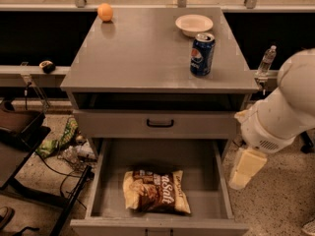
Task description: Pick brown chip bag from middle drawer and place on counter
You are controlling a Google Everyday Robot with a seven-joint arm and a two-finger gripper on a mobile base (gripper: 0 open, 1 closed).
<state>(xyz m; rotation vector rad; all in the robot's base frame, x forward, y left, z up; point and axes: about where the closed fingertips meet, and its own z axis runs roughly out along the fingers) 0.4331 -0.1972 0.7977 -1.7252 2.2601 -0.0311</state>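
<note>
The brown chip bag [156, 191] lies flat on the floor of the open middle drawer [110, 181], near its front and slightly left of centre. The grey counter [142, 48] tops the cabinet. My white arm [285, 107] comes in from the right edge, beside the cabinet. My gripper [244, 170] is the pale cream end hanging down above the level of the drawer, to the right of the bag and apart from it. It holds nothing that I can see.
On the counter stand a blue soda can [202, 53], a white bowl [194, 23] and an orange [105, 12]. A closed drawer front with a black handle [160, 124] sits above the open one. A water bottle [266, 60] stands at right; clutter and cables [64, 146] lie at left.
</note>
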